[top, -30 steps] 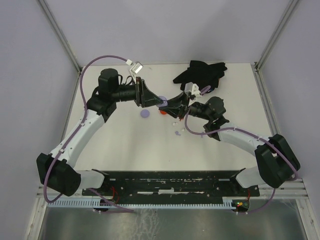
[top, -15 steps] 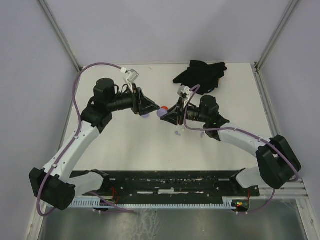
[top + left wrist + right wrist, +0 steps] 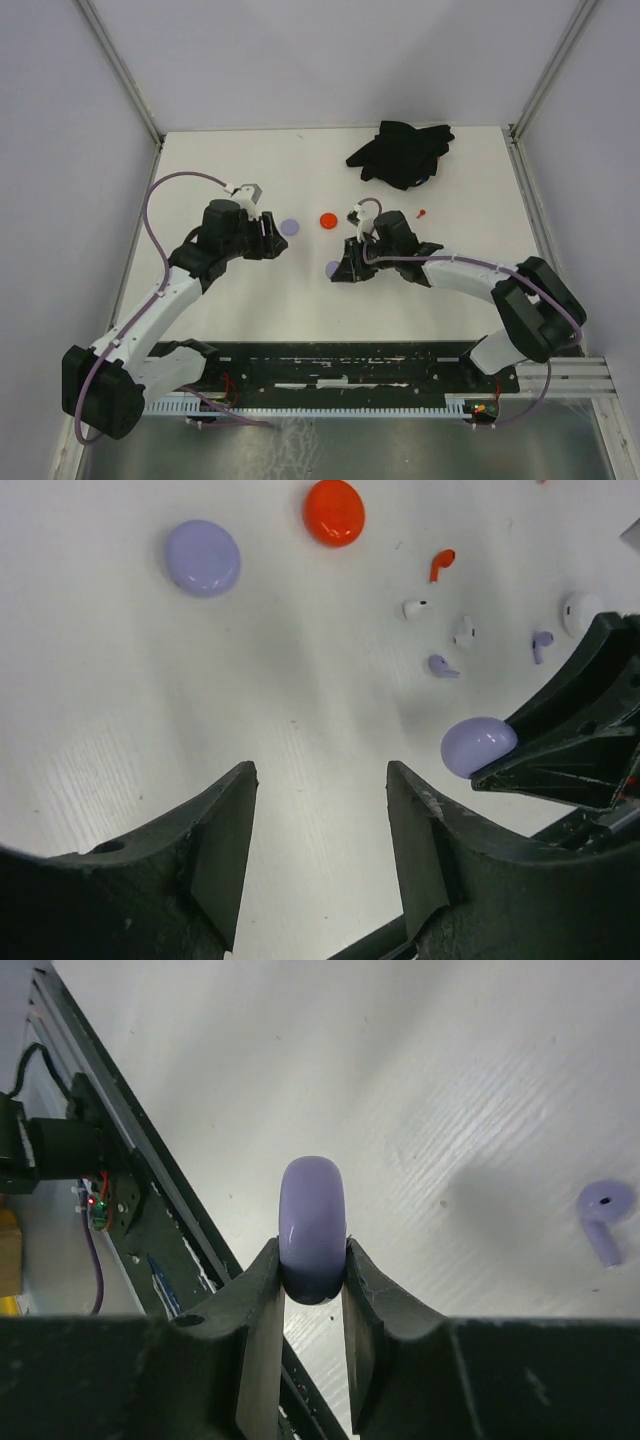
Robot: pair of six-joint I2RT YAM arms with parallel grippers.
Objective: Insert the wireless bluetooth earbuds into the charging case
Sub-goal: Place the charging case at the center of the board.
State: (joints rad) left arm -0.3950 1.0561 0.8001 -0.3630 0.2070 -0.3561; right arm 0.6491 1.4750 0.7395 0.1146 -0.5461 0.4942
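Note:
My right gripper [image 3: 313, 1260] is shut on a closed lavender charging case [image 3: 313, 1228], held on edge just above the table. In the top view it [image 3: 333, 268] sits at my right gripper's [image 3: 340, 268] tip, mid-table. The left wrist view shows that case [image 3: 478, 745] and several loose earbuds beyond it: red [image 3: 441, 562], white [image 3: 415, 608], lavender [image 3: 441, 666]. One lavender earbud [image 3: 605, 1210] lies to the right of the held case. My left gripper [image 3: 320, 780] stands open over bare table with nothing between its fingers; in the top view it [image 3: 275, 238] is left of centre.
A round lavender disc [image 3: 290, 227] and a red disc [image 3: 328, 220] lie between the two grippers, toward the far side. A white disc [image 3: 580, 612] lies near the right arm. A black cloth [image 3: 400, 150] is heaped at the back right.
The grippers have parted. My right gripper carried the lavender case toward the near side; my left gripper drew back to the left, opening wider, with nothing in it.

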